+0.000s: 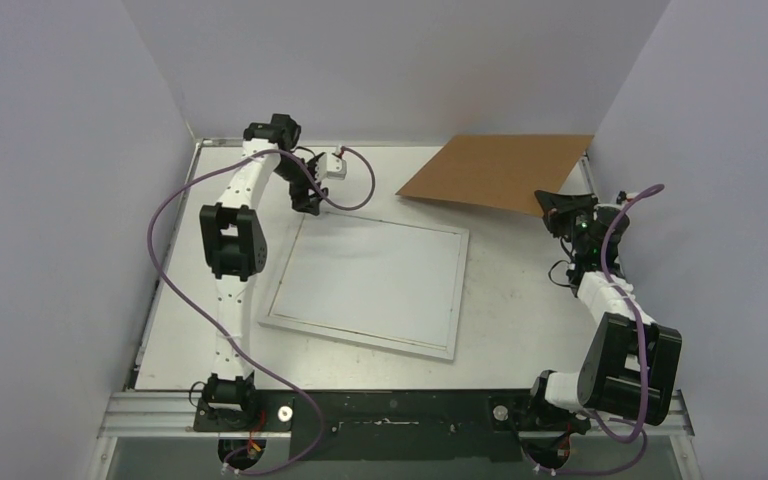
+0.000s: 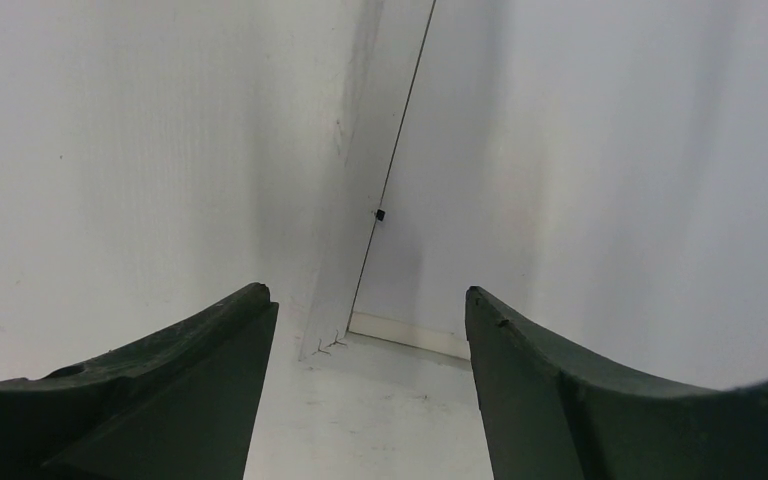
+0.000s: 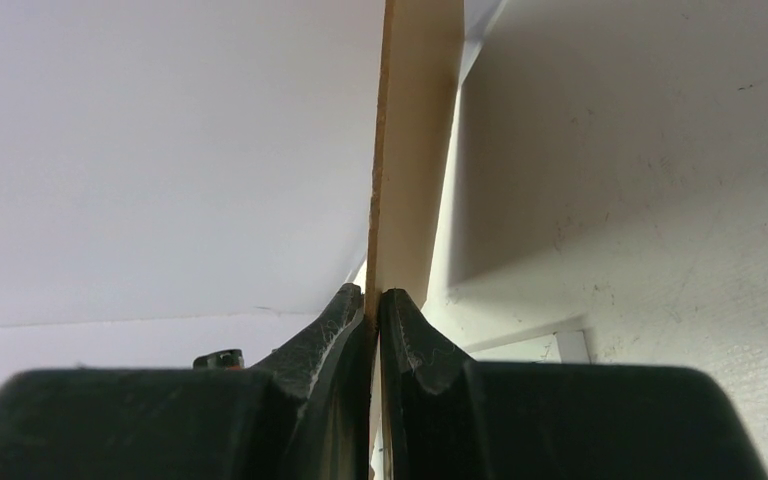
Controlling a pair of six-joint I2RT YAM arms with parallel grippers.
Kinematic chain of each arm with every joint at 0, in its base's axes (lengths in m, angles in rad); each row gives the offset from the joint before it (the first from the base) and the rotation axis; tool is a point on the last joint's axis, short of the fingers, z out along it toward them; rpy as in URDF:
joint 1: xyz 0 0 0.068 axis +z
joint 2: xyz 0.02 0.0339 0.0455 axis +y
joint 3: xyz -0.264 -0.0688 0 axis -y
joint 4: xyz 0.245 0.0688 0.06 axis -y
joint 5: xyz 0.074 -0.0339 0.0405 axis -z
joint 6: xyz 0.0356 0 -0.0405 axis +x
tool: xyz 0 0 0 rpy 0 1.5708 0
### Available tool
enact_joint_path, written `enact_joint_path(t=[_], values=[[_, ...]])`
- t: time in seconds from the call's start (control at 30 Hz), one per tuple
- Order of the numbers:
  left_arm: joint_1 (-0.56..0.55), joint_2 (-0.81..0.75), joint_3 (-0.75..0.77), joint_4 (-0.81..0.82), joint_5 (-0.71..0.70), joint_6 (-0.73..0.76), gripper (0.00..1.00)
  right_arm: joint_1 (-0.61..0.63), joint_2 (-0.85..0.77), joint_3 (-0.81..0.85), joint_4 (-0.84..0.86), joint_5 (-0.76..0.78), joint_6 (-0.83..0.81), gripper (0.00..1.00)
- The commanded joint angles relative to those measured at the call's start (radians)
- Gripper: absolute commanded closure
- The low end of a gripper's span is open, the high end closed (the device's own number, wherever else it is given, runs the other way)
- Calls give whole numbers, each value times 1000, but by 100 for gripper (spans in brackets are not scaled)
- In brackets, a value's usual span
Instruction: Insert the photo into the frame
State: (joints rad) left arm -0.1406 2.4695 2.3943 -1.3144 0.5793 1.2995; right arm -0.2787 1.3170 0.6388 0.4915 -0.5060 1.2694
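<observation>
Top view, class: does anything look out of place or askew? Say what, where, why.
The brown cardboard board is not lying flat: the right gripper pinches its edge and holds it tilted at the far right of the table. The white frame lies skewed, its edges not square with the table's.

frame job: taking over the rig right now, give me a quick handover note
Left gripper: fingers open, empty, at the far left corner of the frame.
Right gripper: shut on the edge of the brown backing board, holding it lifted at far right.
Frame lies flat mid-table; no photo print visible, cannot tell whether it is in.
To do: confirm the photo, then fit the board.
</observation>
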Motion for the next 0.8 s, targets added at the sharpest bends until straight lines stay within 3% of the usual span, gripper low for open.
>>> enact_joint_path(t=[0.0,0.33,0.57,0.77], values=[[-1,16,56,-57,-19,121,33,-4,-38,23,186,-51,49,95],[-11,25,27,21,-2,117,40,-11,-20,-14,231,-83,76,95],[-12,81,96,-25,-1,105,43,-14,-5,-29,290,-105,105,95],[32,88,94,27,96,-51,45,-12,-21,-27,279,-110,109,95]])
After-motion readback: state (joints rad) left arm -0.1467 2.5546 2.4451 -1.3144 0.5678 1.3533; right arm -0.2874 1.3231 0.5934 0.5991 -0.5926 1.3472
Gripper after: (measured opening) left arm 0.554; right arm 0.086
